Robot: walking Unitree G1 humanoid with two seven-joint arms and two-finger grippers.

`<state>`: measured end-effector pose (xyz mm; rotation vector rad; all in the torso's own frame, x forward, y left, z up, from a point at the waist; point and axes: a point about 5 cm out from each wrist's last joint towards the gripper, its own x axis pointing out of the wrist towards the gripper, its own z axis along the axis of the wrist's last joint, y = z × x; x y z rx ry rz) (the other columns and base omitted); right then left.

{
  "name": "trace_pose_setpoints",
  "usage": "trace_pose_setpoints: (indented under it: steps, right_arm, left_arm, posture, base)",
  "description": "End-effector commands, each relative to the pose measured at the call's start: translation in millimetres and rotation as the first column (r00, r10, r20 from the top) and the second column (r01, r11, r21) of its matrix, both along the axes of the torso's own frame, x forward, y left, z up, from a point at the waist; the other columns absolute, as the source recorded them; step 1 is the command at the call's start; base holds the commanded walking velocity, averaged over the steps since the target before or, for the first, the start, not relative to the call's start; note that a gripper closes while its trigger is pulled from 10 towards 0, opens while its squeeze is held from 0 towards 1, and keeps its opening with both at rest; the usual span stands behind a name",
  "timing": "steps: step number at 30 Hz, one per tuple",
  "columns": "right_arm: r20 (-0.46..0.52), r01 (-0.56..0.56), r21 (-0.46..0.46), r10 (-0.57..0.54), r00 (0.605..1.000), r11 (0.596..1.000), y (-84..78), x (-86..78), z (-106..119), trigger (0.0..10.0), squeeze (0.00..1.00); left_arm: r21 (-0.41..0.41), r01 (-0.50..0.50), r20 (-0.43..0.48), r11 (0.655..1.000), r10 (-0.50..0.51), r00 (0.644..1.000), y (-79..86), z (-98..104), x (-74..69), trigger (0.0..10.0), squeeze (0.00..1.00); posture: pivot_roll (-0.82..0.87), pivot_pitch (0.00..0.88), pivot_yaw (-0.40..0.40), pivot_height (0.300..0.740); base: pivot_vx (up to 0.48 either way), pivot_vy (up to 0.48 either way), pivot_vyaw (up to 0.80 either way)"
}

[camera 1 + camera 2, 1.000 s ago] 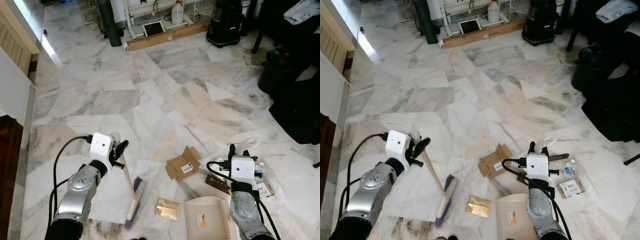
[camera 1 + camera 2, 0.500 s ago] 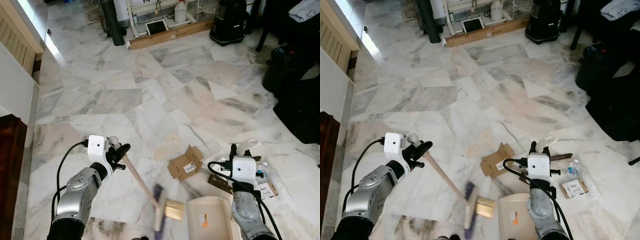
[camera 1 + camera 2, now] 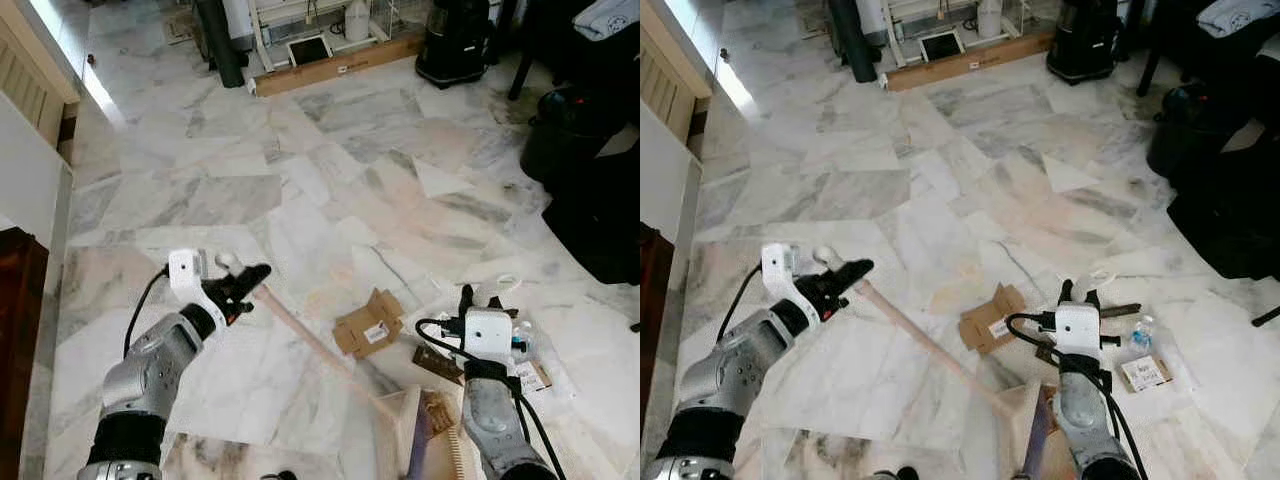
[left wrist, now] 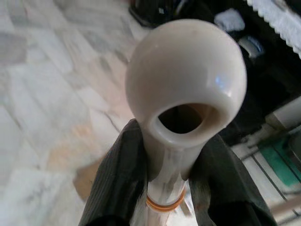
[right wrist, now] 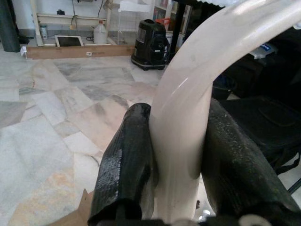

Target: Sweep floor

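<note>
The marble floor (image 3: 330, 170) spreads across the room, with a black vacuum cleaner (image 3: 455, 45) and a long cardboard box (image 3: 335, 68) at its far side and dark bags (image 3: 595, 200) on the robot's right. Nearer the robot, the cream dustpan (image 3: 400, 440) stands tilted on the floor in front of the right arm, and the broom (image 3: 310, 338) runs slantwise from the left arm down to it. The broom's head (image 3: 418, 455) appears to sit in or against the dustpan, though blur there makes the contact hard to judge. The left gripper (image 3: 243, 283) has its two black fingers (image 4: 113, 183) clamped on the broom's handle just below its rounded cream end cap (image 4: 186, 89), as the left wrist view shows. The right gripper (image 3: 474, 300) has its fingers (image 5: 127, 160) pressed tight on either side of the dustpan's curved cream handle (image 5: 193, 103). A flattened brown carton (image 3: 368, 325) lies on the floor between the two arms, just beside the broom's shaft. Small litter, including a labelled packet (image 3: 530, 375), lies near the right arm.
</note>
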<state>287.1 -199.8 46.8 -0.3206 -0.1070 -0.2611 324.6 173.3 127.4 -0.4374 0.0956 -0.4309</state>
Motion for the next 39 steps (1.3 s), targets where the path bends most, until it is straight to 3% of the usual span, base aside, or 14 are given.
trace_pose_setpoints:
  steps: [1,3,9,19,24,29,39]
  right_arm:
    - [-0.093,0.013,-0.006,-0.013,0.996,1.0,-3.8,-8.7,-15.7,10.0,0.0]
    - [-0.081,0.017,0.005,-0.017,0.997,1.0,-5.2,-5.2,-12.1,10.0,0.0]
    - [-0.061,0.026,0.01,-0.025,0.998,1.0,-9.5,1.0,-5.1,10.0,0.0]
    - [0.022,0.061,0.081,-0.063,0.998,0.995,-17.0,8.8,10.7,10.0,0.0]
    - [0.083,0.051,0.119,-0.061,0.995,0.992,-17.3,13.3,22.2,10.0,0.0]
    - [0.15,0.02,0.126,-0.039,0.988,0.992,-14.0,17.9,35.5,10.0,0.0]
    - [0.269,-0.034,0.175,-0.015,0.963,0.984,-6.6,26.6,64.8,10.0,0.0]
  left_arm:
    - [0.064,-0.097,0.095,0.993,0.091,0.991,13.3,16.8,2.8,10.0,0.0]
    - [0.118,-0.136,0.164,0.984,0.116,0.98,13.5,28.0,4.2,10.0,0.0]
    - [0.148,-0.234,0.261,0.961,0.19,0.946,18.5,43.9,7.3,10.0,0.0]
    - [0.15,-0.295,0.281,0.944,0.246,0.928,18.1,40.5,10.1,10.0,0.0]
    - [0.217,-0.389,0.316,0.895,0.312,0.896,26.5,34.3,8.8,10.0,0.0]
    - [0.296,-0.377,0.363,0.878,0.261,0.894,11.4,26.3,3.1,10.0,0.0]
    - [0.358,-0.336,0.367,0.871,0.199,0.908,-13.7,8.2,1.0,10.0,0.0]
  posture:
    - [0.07,0.152,0.105,0.74]
    - [0.07,0.134,0.097,0.74]
    - [0.07,0.114,0.089,0.74]
    - [0.05,0.083,0.088,0.74]
    - [0.04,0.065,0.082,0.74]
    - [0.03,0.057,0.075,0.74]
    - [0.01,0.004,0.071,0.74]
  base:
    - [0.0,0.0,0.0]
    - [0.0,0.0,0.0]
    - [0.0,0.0,0.0]
    - [0.0,0.0,0.0]
    - [0.0,0.0,0.0]
    - [0.0,0.0,0.0]
    - [0.0,0.0,0.0]
